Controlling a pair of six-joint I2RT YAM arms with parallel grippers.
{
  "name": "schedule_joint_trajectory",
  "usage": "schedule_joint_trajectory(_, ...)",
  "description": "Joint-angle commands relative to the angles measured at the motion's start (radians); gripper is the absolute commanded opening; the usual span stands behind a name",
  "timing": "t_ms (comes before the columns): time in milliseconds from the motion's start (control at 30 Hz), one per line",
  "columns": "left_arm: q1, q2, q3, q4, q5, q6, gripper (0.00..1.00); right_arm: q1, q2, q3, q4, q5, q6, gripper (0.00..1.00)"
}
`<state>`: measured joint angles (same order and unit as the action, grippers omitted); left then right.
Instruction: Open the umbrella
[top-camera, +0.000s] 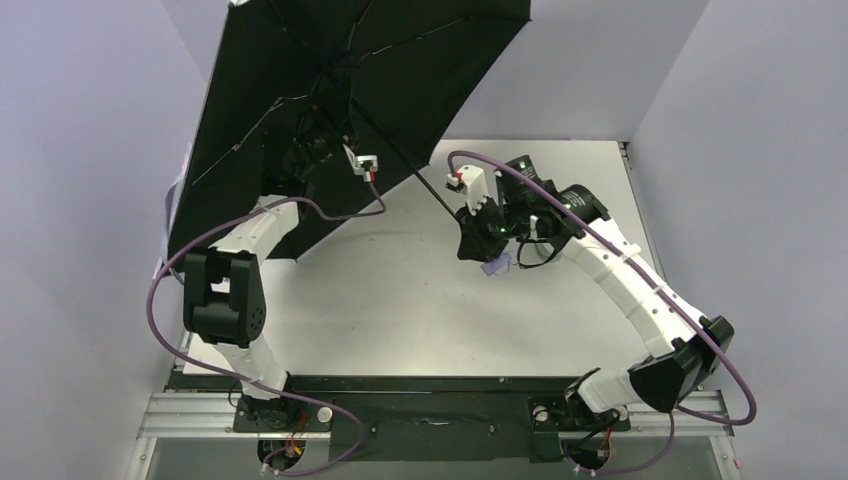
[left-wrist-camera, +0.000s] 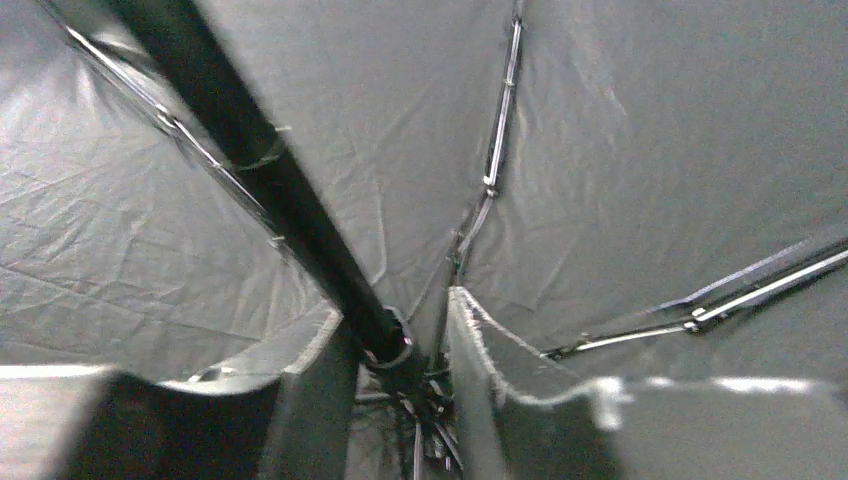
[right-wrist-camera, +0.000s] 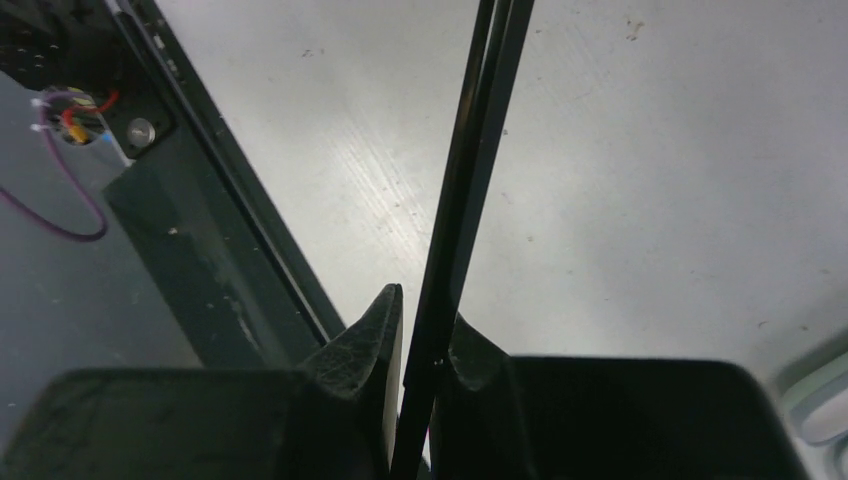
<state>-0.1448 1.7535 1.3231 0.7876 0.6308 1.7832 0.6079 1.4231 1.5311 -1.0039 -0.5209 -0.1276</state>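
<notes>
The umbrella (top-camera: 330, 90) is open, right gripper (right-wrist-camera: 425, 310) clamped on its shaft (right-wrist-camera: 470, 180), left gripper (left-wrist-camera: 395, 310) straddling the runner (left-wrist-camera: 397, 355), grip indeterminate.

Your umbrella (top-camera: 400, 60) is open and tilted over the far left of the tabletop (top-camera: 400, 300). Its black underside faces you, with thin metal ribs (left-wrist-camera: 497, 130) fanning out from the hub. A strip of pale lavender fabric (top-camera: 176, 200) shows along the left rim. The slim black shaft (top-camera: 400, 160) slants down to the right, pinched between the right gripper's (right-wrist-camera: 425, 325) jaws, with the small lavender knob (top-camera: 497, 266) just past them.
</notes>
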Motion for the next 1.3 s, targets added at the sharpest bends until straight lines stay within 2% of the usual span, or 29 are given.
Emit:
schedule_joint_trajectory(0,0.02,0.012,-0.032,-0.025,-0.402,0.019,0.37,0.014,-0.156,0.012,-0.198,-0.18,0.028,0.0)
schedule_joint_trajectory(100,-0.034,-0.01,-0.07,-0.047,-0.359,0.022,0.47,0.015,-0.169,-0.003,-0.119,-0.185,0.079,0.0)
schedule_joint_trajectory(367,-0.103,-0.108,-0.208,-0.062,-0.268,0.019,0.62,0.012,-0.207,-0.064,0.015,-0.163,0.187,0.0)
schedule_joint_trajectory(567,-0.125,-0.249,-0.283,-0.276,-0.142,0.008,0.65,-0.002,-0.208,-0.08,0.092,-0.167,0.249,0.0)
schedule_joint_trajectory(667,-0.128,-0.309,-0.311,-0.393,-0.063,0.033,0.7,-0.017,-0.21,-0.088,0.124,-0.178,0.268,0.0)
schedule_joint_trajectory(800,-0.167,-0.356,-0.338,-0.399,-0.044,0.021,0.72,-0.023,-0.212,-0.107,0.142,-0.179,0.279,0.0)
schedule_joint_trajectory(967,-0.244,-0.444,-0.329,-0.463,-0.032,-0.119,0.73,-0.04,-0.233,-0.129,0.185,-0.176,0.308,0.0)
schedule_joint_trajectory(1133,-0.311,-0.556,-0.325,-0.566,-0.111,-0.403,0.73,-0.071,-0.321,-0.22,0.38,-0.18,0.418,0.0)
schedule_joint_trajectory(1267,-0.337,-0.62,-0.332,-0.65,-0.199,-0.563,0.73,-0.075,-0.382,-0.297,0.528,-0.16,0.478,0.0)
